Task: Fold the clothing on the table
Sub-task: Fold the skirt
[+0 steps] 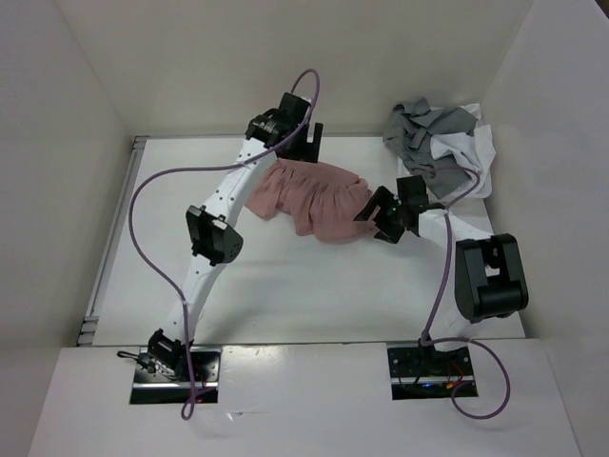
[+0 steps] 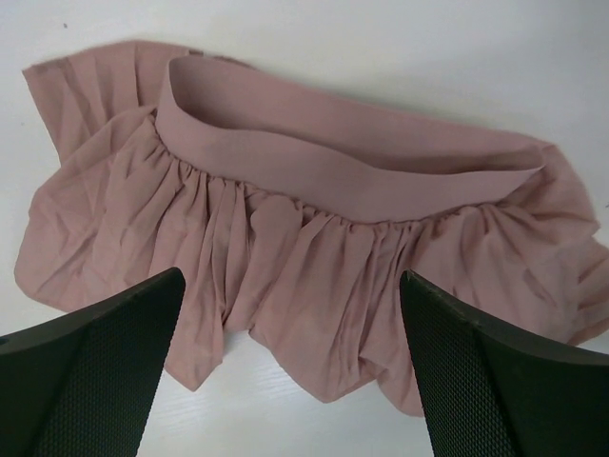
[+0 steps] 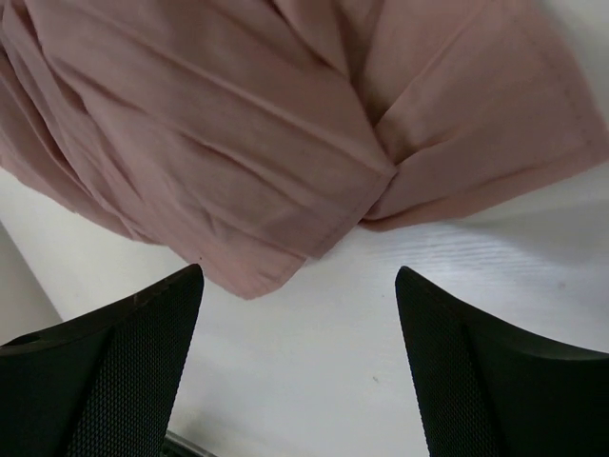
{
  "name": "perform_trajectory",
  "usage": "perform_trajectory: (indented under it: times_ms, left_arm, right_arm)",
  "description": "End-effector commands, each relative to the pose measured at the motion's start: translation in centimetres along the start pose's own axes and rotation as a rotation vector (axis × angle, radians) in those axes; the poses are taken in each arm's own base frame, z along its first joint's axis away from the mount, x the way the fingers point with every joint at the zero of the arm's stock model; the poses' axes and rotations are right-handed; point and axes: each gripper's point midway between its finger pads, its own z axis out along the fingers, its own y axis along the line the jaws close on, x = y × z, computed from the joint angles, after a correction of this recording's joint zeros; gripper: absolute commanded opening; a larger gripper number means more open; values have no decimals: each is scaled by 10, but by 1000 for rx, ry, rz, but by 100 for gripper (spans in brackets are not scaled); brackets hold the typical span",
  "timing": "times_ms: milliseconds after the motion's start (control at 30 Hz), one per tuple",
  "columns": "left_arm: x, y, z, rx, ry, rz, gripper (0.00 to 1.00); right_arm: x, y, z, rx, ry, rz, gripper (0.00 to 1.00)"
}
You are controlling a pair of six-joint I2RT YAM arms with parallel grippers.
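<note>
Looking down from the overhead camera, I see the clothing (image 1: 314, 202) lying rumpled on the table (image 1: 285, 295), somewhat behind the middle and stretched between my two arms. The left claw (image 1: 306, 143) hangs well above the garment's left half, and the right claw (image 1: 367, 213) is just beside its right end. Through the left wrist camera the left claw (image 2: 290, 286) stands wide open with nothing held; the clothing (image 2: 314, 219) fills the view, its smooth band looped across the top and the gathered ruffles fanning down toward the fingers (image 2: 105, 362). Those tips do not touch the cloth. Through the right wrist camera the right claw (image 3: 298, 276) is also spread wide and holds nothing: bare white tabletop lies between its fingers (image 3: 114, 362), and the clothing (image 3: 238, 124) lies just ahead of them, a folded corner pointing down toward the gap. At the far right corner a grey garment (image 1: 423, 129) is heaped on a white garment (image 1: 473, 157), apart from the pink one.
</note>
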Motion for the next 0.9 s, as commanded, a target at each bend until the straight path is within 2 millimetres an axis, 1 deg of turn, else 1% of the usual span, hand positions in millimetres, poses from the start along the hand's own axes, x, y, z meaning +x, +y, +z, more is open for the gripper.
perform_trajectory:
  times_ms: [0, 33, 67, 100, 133, 167, 200, 233, 267, 300, 367, 400, 433, 467, 500, 533, 567, 600, 667, 700, 733, 767, 800, 833, 867]
  left_arm:
    - [-28, -1, -45, 31, -72, 23, 100]
    - [-27, 0, -47, 30, -68, 24, 100]
    - [-31, 2, -52, 20, -83, 22, 100]
    - [-37, 2, -67, 25, -104, 19, 100]
    - [-42, 1, -73, 38, -121, 25, 100]
    - [-40, 5, -75, 50, -106, 19, 100]
    - [-50, 5, -93, 59, -141, 15, 100]
    - [-52, 9, -99, 63, -145, 9, 100]
    - [-55, 9, -105, 66, -158, 8, 100]
    - [-55, 11, -117, 67, -164, 18, 100]
    - [-58, 12, -128, 72, -190, 24, 100]
    - [-63, 13, -146, 78, -219, 21, 100]
    - [-49, 20, -138, 62, -179, 20, 100]
    - [-51, 20, -140, 67, -200, 18, 100]
    - [-54, 26, -156, 66, -229, 9, 100]
    - [-50, 27, -157, 65, -228, 9, 100]
    - [-34, 32, -145, 63, -194, 8, 100]
    - [-35, 39, -158, 65, -215, -3, 100]
    - [-29, 44, -160, 89, -215, -20, 100]
    - [-23, 51, -164, 85, -209, -37, 100]
    - [-20, 52, -168, 85, -208, -37, 100]
    - [-24, 59, -179, 72, -237, -46, 100]
    - [-24, 64, -182, 65, -242, -52, 100]
    - [-23, 66, -185, 56, -245, -53, 100]
    - [-22, 66, -191, 58, -252, -54, 100]
  right_arm:
    - [-27, 12, 3, -98, -92, 62, 87]
    - [-23, 7, 8, -88, -82, 66, 87]
    - [-23, 3, 11, -75, -83, 69, 87]
    - [-24, 5, 11, -81, -90, 67, 87]
    - [-26, 5, 15, -86, -94, 75, 87]
    - [-26, 4, 18, -84, -91, 86, 87]
    - [-28, 6, 18, -92, -99, 82, 87]
    - [-34, 5, 20, -102, -117, 84, 88]
    - [-35, 5, 23, -104, -118, 94, 88]
    - [-35, 5, 25, -106, -120, 93, 88]
    - [-41, 7, 29, -117, -144, 87, 88]
    - [-39, 4, 32, -116, -141, 97, 88]
    - [-39, 9, 33, -131, -147, 86, 88]
    - [-41, 10, 36, -144, -158, 90, 88]
    - [-41, 9, 40, -145, -159, 90, 88]
    - [-35, 14, 43, -155, -147, 83, 88]
    - [-31, 17, 46, -161, -142, 75, 98]
    - [-31, 19, 52, -160, -143, 68, 98]
    - [-20, 29, 60, -161, -123, 43, 98]
    - [-19, 32, 66, -168, -120, 34, 98]
    - [-15, 35, 69, -173, -113, 35, 98]
    - [-10, 41, 72, -180, -102, 22, 97]
    - [-11, 39, 76, -173, -106, 33, 95]
    - [-7, 46, 76, -190, -105, 28, 95]
    - [-3, 47, 79, -194, -98, 21, 93]
